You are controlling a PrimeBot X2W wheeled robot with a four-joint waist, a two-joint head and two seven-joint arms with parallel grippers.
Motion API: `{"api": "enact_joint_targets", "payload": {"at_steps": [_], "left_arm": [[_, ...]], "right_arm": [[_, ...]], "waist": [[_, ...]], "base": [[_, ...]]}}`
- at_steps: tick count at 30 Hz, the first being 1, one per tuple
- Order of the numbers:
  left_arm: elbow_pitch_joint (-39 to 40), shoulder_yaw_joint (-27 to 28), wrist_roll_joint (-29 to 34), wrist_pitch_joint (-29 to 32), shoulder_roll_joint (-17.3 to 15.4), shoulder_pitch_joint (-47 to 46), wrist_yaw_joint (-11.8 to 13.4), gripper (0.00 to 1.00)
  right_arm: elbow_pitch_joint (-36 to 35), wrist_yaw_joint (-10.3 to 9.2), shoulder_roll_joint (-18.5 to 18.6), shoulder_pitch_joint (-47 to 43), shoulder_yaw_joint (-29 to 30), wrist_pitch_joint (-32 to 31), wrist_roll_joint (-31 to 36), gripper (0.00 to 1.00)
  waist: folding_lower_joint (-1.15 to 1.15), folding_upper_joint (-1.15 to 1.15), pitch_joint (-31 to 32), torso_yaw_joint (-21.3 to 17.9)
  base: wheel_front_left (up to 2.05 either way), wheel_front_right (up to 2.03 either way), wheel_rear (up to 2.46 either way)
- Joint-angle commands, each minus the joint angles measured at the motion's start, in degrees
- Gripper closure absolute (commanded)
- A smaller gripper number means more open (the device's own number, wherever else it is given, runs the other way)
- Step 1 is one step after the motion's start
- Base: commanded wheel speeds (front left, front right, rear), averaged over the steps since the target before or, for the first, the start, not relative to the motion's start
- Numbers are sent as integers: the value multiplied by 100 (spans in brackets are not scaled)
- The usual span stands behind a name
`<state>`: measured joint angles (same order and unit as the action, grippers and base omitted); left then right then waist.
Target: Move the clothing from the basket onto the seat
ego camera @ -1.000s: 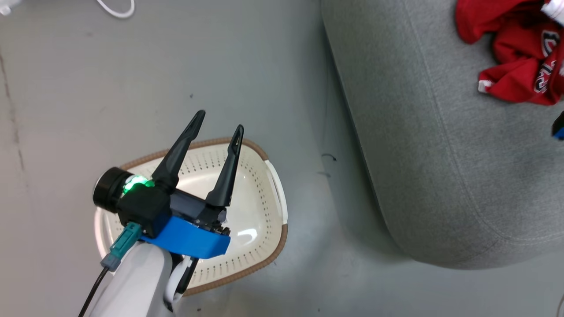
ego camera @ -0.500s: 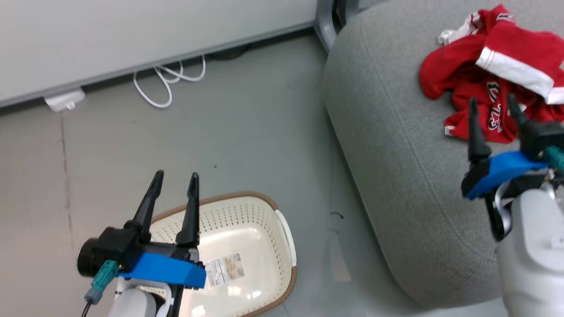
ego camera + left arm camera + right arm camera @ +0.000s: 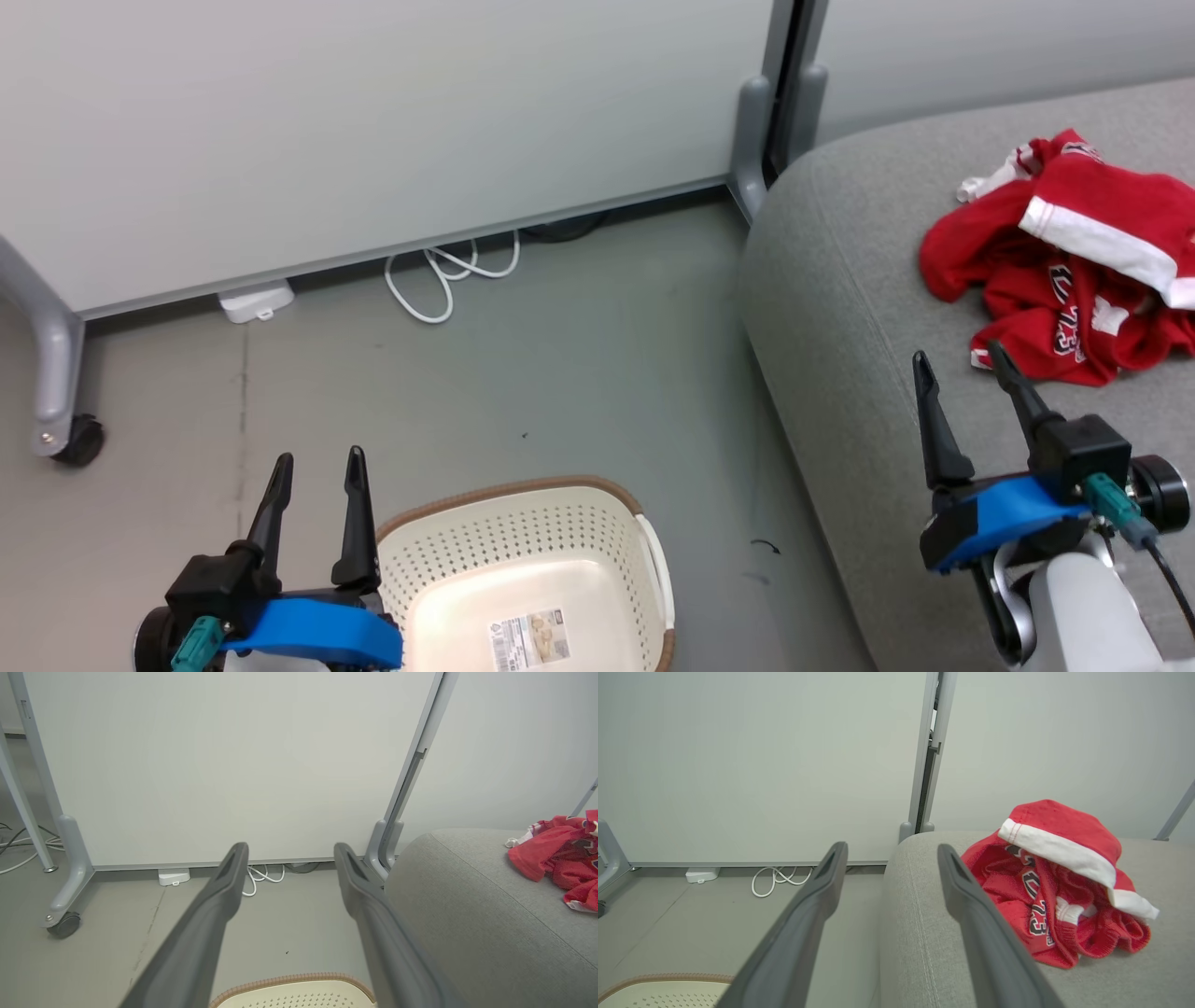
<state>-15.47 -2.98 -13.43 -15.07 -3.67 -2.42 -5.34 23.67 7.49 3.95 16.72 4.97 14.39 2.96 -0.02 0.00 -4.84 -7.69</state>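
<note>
On the light-grey fabric seat (image 3: 840, 299): crumpled red, white-trimmed clothing (image 3: 1018, 299) just beyond the right gripper (image 3: 957, 353), fingers spread, holding nothing.

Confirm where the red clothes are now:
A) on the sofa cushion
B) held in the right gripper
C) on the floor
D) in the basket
A: the red clothes lie piled on the sofa cushion. The part of the basket in view has no clothes in it, and the left gripper and right gripper are both open and empty.
</note>
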Motion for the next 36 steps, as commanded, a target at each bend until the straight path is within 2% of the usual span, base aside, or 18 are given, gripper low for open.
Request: {"api": "enact_joint_targets", "payload": {"at_steps": [1,6,15,36], "left_arm": [[-11,30,23,-15,3,31,3,0],[-159,143,-2,-15,42,112,25,0],[-386,291,-10,-15,67,187,-19,0],[-570,358,69,-15,77,142,-137,0]], "right_arm": [[-91,1,-14,-126,-18,8,16,0],[-540,2,-87,-616,18,-62,66,0],[-936,1,-106,-1157,-174,-243,-360,0],[-1005,2,-104,-1349,-420,-352,-593,0]], "waist": [[2,0,122,124],[2,0,347,360],[2,0,525,684],[2,0,510,730]], "base": [[0,0,0],[0,0,0],[0,0,0],[0,0,0]]}}
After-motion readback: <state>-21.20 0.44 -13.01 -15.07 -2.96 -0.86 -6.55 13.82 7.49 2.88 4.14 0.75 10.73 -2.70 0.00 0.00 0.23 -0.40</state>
